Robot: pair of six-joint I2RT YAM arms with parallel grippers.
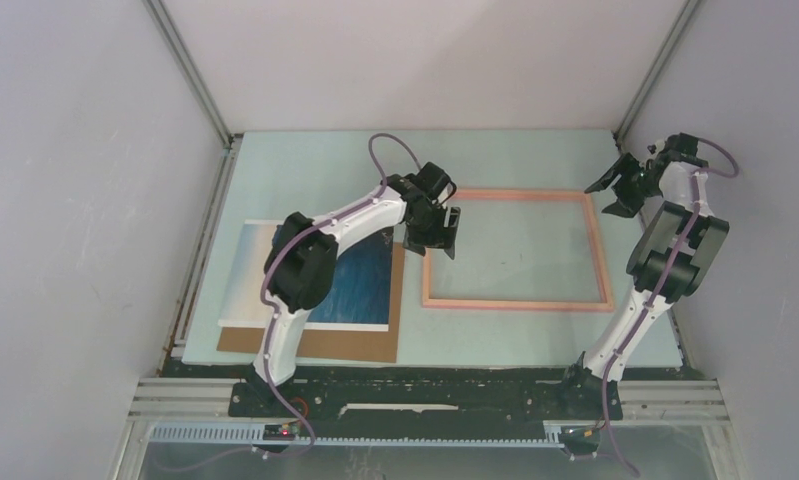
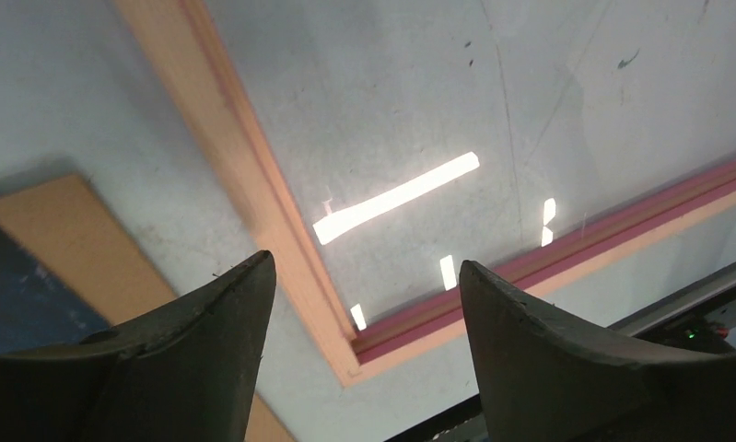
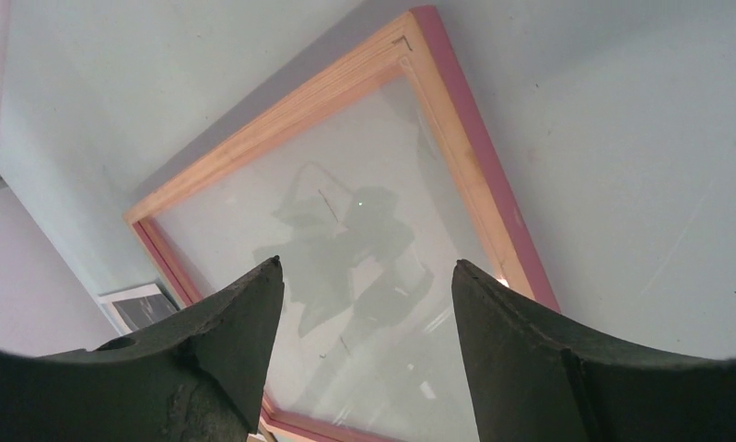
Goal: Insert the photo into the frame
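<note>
Closest to the lens on your left wrist, the left fingers (image 2: 198,350) stand wide apart with nothing between them. Through the gap you look down on a corner of the frame (image 2: 249,184), which lies flat on the worktop (image 2: 87,110). From above, you can see those fingers hang over the far half of the frame's left rail; you cannot tell whether they touch it.

Your right fingers (image 3: 226,350) are spread just as wide and hold nothing. They are raised just outside the frame's far right corner and look back across its clear middle, where the worktop shows through.

Look for the photo (image 1: 360,285) left of the frame and outside it, lying face up with the blue sea toward the frame. It rests on a brown cardboard sheet (image 1: 320,345) that sticks out along the photo's near edge and the edge facing the frame. Your left arm crosses above the photo and hides its middle. A narrow strip of worktop separates the cardboard sheet from the frame's left rail.
</note>
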